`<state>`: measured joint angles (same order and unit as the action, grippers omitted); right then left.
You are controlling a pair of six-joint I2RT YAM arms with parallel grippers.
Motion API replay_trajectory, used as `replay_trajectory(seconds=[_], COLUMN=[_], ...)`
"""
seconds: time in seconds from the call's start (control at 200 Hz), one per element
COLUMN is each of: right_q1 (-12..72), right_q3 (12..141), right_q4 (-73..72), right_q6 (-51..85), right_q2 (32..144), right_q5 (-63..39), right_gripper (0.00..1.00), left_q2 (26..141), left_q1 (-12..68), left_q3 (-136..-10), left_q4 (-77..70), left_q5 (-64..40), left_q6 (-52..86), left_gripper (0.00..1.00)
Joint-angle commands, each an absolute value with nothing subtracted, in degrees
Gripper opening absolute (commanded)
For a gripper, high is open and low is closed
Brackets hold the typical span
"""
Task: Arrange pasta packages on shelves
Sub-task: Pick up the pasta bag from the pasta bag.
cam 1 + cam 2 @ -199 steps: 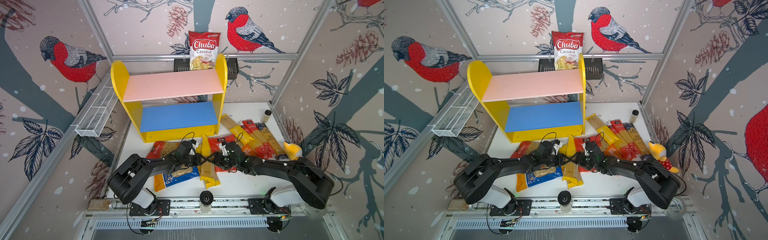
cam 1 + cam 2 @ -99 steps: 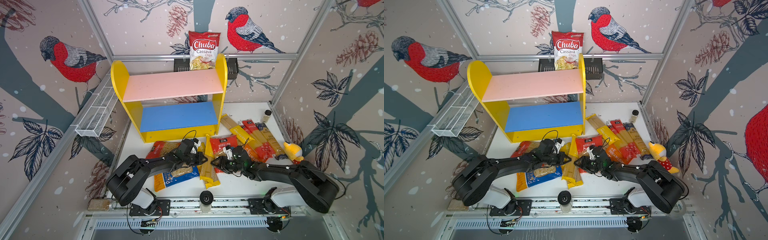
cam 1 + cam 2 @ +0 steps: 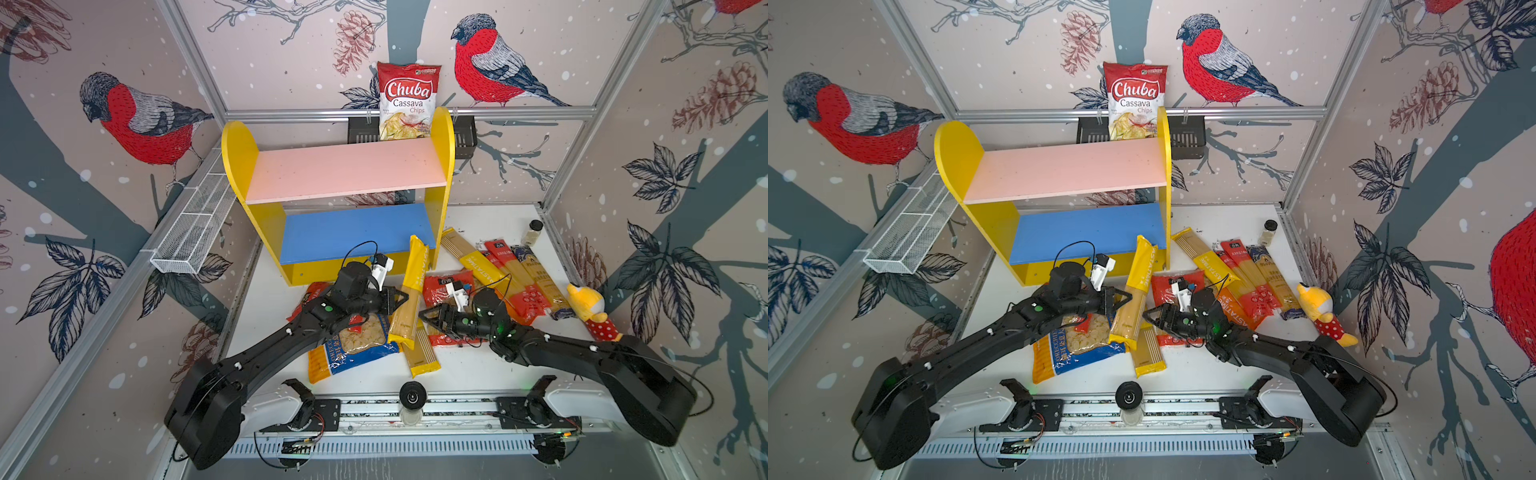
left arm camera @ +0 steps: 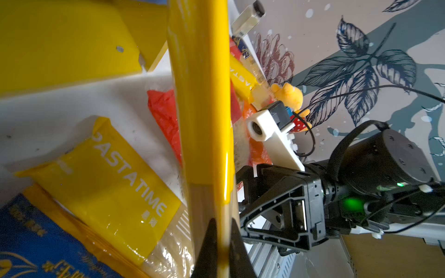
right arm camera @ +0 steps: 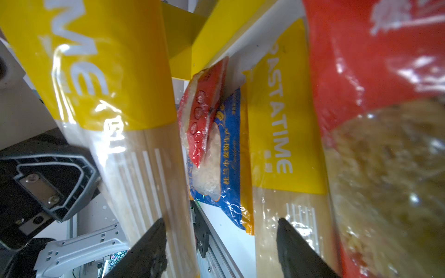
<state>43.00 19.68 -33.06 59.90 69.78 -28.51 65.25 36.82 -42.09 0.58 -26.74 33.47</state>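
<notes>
Yellow spaghetti pack [image 3: 415, 270] stands tilted before the shelves [image 3: 270, 237] in both top views, upper end at the blue board [image 3: 353, 232]. The left wrist view shows left gripper [image 4: 221, 240] pinched on the pack's edge. Right wrist view shows right gripper [image 5: 220, 240] spread apart.

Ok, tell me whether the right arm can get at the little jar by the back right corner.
Probably yes. The right gripper is open and empty, and the jar stands alone on bare table; only flat spaghetti packs lie between, though it is a long stretch.
</notes>
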Motion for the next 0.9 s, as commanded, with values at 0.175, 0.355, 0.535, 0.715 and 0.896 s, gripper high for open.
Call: replay_trajectory(seconds=[0.175, 0.355, 0.535, 0.715, 0.896], right_q1=[42.6, 42.0, 40.7, 41.1, 41.6], right_q3=[19.6, 22.7, 29.1, 35.2, 37.8], right_q4=[-39.6, -44.8, -47.4, -48.4, -49.5], right_q6=[51.9, 51.8, 51.6, 51.0, 51.1], right_q2=[59.6, 59.5, 63.8, 67.1, 68.8], right_q5=[-29.6, -31.4, -33.4, -36.8, -38.2], right_gripper=[0.86, 0.86, 0.82, 0.73, 0.59], left_q2=[57.2, 55.5, 55.5, 56.1, 56.8], left_q1=[36.7, 36.5, 35.2, 33.6, 31.7], left_q3=[-42.2, -43.3, -44.9, -43.4, -42.1], left_q4=[-11.9, -19.4, -22.2, -26.4, -31.6], left_q5=[-27.6, -27.7, -30.8, -33.3, -36.0], left_q6=[33.5, 36.5, 37.4, 40.4, 44.0], left_gripper=[0.0, 0.0, 0.0, 0.0, 0.0])
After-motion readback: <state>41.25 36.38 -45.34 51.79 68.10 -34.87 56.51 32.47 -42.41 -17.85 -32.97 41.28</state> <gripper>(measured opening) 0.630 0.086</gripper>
